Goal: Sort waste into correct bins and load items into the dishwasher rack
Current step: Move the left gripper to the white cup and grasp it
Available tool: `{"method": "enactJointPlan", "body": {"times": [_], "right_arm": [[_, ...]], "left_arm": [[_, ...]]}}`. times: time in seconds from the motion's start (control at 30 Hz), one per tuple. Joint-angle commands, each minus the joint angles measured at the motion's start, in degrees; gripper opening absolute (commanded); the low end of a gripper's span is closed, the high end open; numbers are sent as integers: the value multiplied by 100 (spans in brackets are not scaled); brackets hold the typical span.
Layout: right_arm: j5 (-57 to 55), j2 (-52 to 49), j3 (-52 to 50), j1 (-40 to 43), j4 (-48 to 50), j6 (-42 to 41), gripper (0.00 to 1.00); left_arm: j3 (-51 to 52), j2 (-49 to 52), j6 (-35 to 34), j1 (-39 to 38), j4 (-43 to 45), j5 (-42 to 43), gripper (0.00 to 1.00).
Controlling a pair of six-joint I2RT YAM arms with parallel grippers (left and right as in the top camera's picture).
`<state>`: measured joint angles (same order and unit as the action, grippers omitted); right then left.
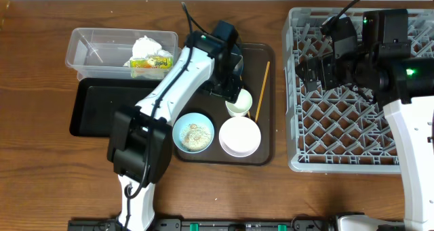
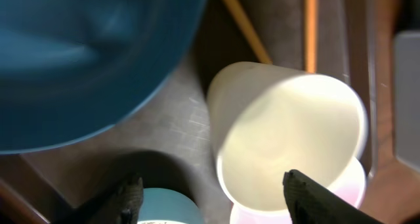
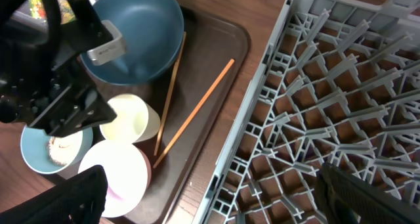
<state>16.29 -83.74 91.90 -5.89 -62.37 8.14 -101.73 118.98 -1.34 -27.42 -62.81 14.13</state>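
Spread left fingers (image 2: 128, 198) are poised over the small white cup (image 2: 282, 119); its rim could be clipped, toppling it.

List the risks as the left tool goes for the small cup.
1. The left tool hangs open by the small white cup, which is crowded by the white bowl and chopsticks; closing may knock them.
2. The light-blue bowl close by holds food scraps; a bump might spill them.
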Motion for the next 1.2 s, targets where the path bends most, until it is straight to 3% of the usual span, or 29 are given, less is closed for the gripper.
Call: {"method": "enactJointPlan", "body": {"times": [0.0, 0.23, 0.67, 0.8, 0.9, 1.17], "right_arm": [[72, -7, 109, -94, -4, -44, 99], [70, -7, 109, -94, -26, -42, 98], [68, -7, 109, -94, -20, -42, 99], [70, -7, 109, -94, -22, -42, 98], [68, -7, 109, -94, -22, -42, 90], [70, -7, 109, -94, -22, -203, 89]], "left_arm": [[17, 170, -538, 0, 59, -457, 67], [26, 345, -811, -4, 247, -404, 51], [26, 479, -975, -74, 293, -358, 33], [26, 522, -994, -107, 293, -299, 21], [26, 520, -994, -81, 293, -297, 7], [-33, 125, -990, 243, 184, 660, 6]]}}
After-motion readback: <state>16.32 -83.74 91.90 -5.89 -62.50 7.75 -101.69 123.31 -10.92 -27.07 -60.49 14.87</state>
